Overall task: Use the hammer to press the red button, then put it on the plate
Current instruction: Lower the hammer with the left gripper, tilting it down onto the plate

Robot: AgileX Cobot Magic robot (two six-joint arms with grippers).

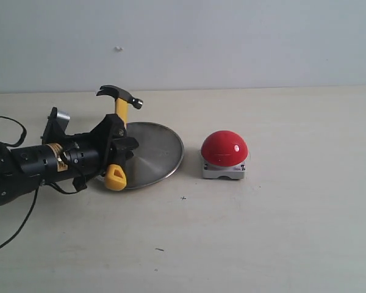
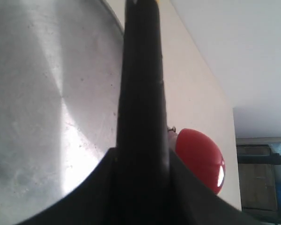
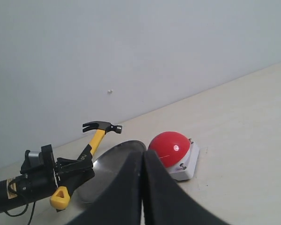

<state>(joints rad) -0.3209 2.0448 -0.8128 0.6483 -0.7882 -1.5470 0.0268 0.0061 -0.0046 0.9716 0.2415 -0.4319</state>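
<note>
Pale wall (image 1: 232,43) backs a beige table (image 1: 280,232), which is bare apart from a few specks. At the far left the left arm (image 1: 24,165) lies low and reaches in sideways. The left gripper (image 1: 117,143) is clamped across the middle of the hammer (image 1: 121,105). The tool stands steeply, with its dark head high at the far end and its yellow loop low at the near end. That grip leaves the head free to swing down as the striking end.

The hammer hangs at the left rim of the plate (image 1: 158,152). Whether the loop touches the rim cannot be told.

Right of the plate, just beside it but apart, sits the red button (image 1: 224,148) on its grey base. I judge the press is most likely already made, and the hammer is now being brought down to be placed on the dish. The space above the dish is open, so the path looks unobstructed. The main risk is clipping the plate's rim on the way down.

Beyond the button the table runs wide and free. The right gripper (image 3: 141,187) hangs back there with its fingers pressed together on nothing.
</note>
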